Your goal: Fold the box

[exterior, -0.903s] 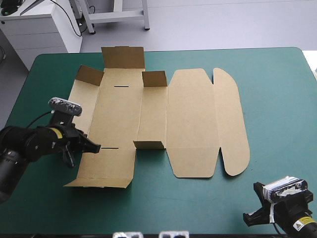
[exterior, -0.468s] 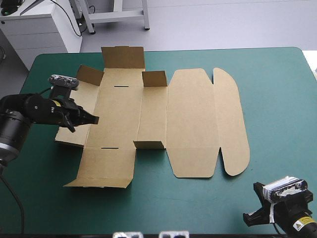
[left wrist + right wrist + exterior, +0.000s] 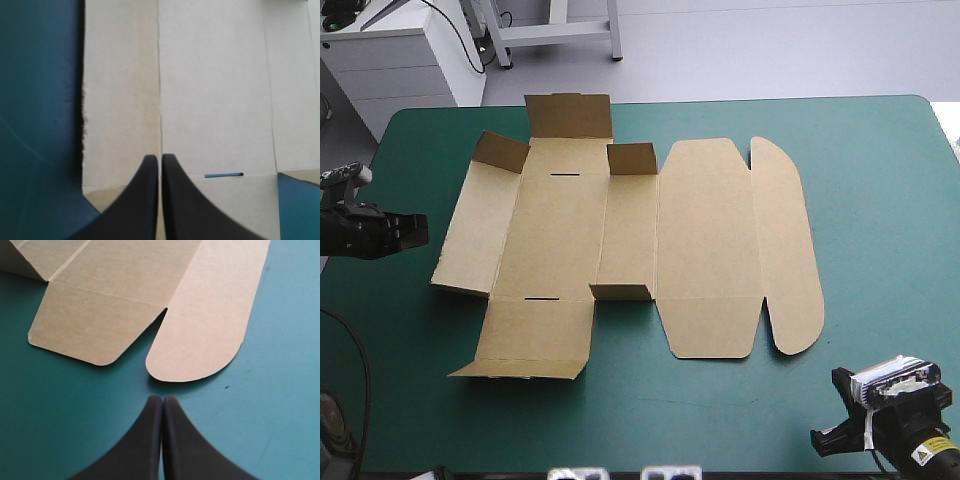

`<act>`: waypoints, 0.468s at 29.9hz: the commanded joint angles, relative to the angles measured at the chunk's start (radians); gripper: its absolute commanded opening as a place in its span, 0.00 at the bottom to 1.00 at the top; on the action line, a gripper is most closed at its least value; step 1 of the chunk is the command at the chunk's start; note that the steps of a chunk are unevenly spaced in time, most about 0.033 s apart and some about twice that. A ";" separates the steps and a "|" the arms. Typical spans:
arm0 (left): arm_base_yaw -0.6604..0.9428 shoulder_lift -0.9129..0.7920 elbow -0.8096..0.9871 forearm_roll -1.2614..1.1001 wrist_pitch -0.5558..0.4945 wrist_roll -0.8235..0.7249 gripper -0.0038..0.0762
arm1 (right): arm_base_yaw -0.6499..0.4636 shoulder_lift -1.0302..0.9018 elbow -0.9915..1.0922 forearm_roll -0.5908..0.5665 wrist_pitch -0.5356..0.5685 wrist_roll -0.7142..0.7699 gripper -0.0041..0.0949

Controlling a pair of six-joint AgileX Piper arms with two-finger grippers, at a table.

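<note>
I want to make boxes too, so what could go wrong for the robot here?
Both grippers are off the box: the left gripper sits shut beside its left wall, the right gripper shut near the rounded lid flap. Nothing pins the sheet, so a push might slide it across the teal-green cover. The small raised flaps could also get snagged or bent.

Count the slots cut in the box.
2. Both are in one wide panel of the box: the far slot at its far end, the near slot at its near end. None looks hidden.
</note>
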 commanded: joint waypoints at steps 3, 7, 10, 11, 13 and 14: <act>0.020 0.064 -0.035 -0.083 -0.095 0.008 0.07 | 0.002 0.012 -0.021 0.017 -0.057 -0.002 0.02; 0.020 0.114 -0.041 -0.082 -0.194 0.010 0.18 | 0.002 0.012 -0.021 0.017 -0.057 -0.002 0.02; 0.020 0.163 -0.073 -0.085 -0.162 0.010 0.37 | 0.002 0.012 -0.021 0.017 -0.057 -0.002 0.02; 0.020 0.184 -0.091 -0.085 -0.125 0.003 0.45 | 0.002 0.012 -0.021 0.017 -0.057 -0.002 0.02; 0.020 0.230 -0.133 -0.085 -0.032 0.003 0.61 | 0.002 0.012 -0.021 0.017 -0.057 -0.002 0.02; 0.020 0.245 -0.151 -0.088 0.003 0.003 0.65 | 0.002 0.012 -0.021 0.017 -0.057 -0.002 0.02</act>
